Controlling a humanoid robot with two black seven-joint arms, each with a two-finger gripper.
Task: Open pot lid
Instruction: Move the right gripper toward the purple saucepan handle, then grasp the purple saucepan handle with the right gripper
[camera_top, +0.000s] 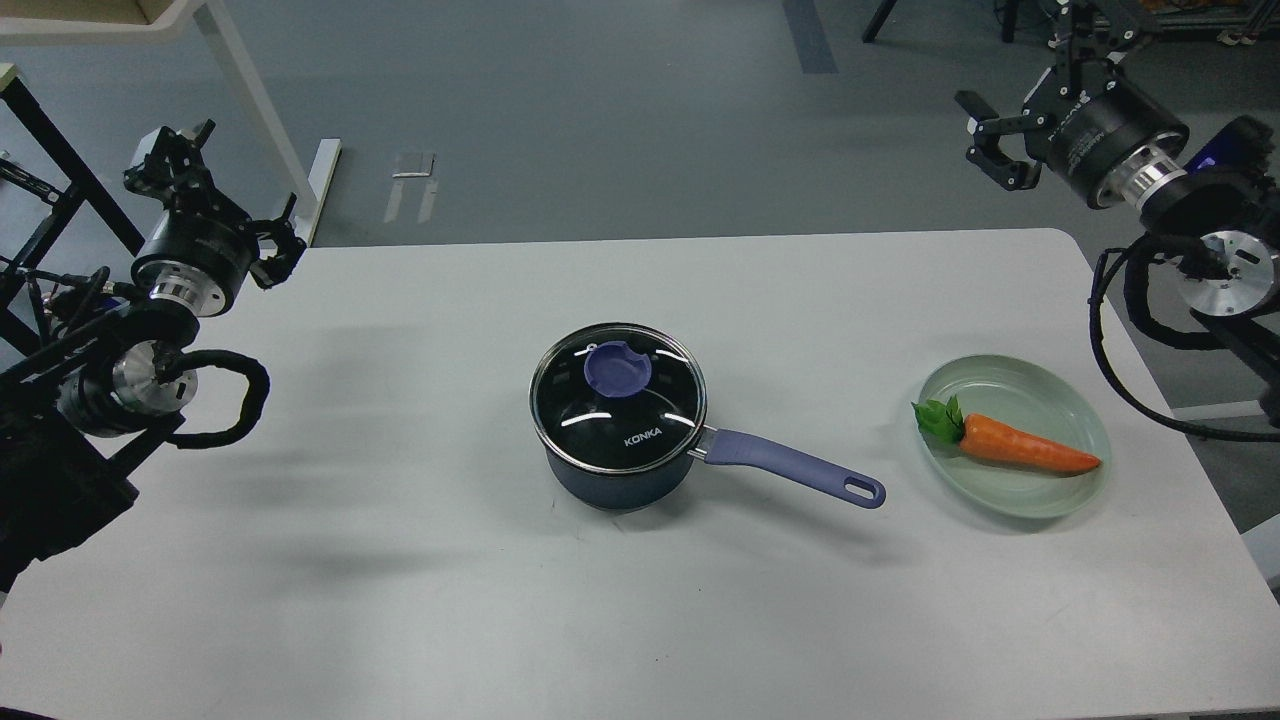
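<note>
The dark-blue pot (612, 482) stands in the middle of the white table, its lavender handle (795, 467) pointing right and toward me. The glass lid (640, 412) with "KONKA" lettering sits closed on it, its purple-blue knob (617, 369) on top. My left gripper (222, 195) is open and empty, above the table's far left corner, far from the pot. My right gripper (1040, 82) is open and empty, high beyond the far right corner, also far from the pot.
A pale-green plate (1000, 378) holding an orange carrot (1025, 450) lies to the right of the pot's handle. The table's right edge (1170, 400) runs close behind the plate. A black frame (60, 160) and a white table leg (250, 100) stand at far left.
</note>
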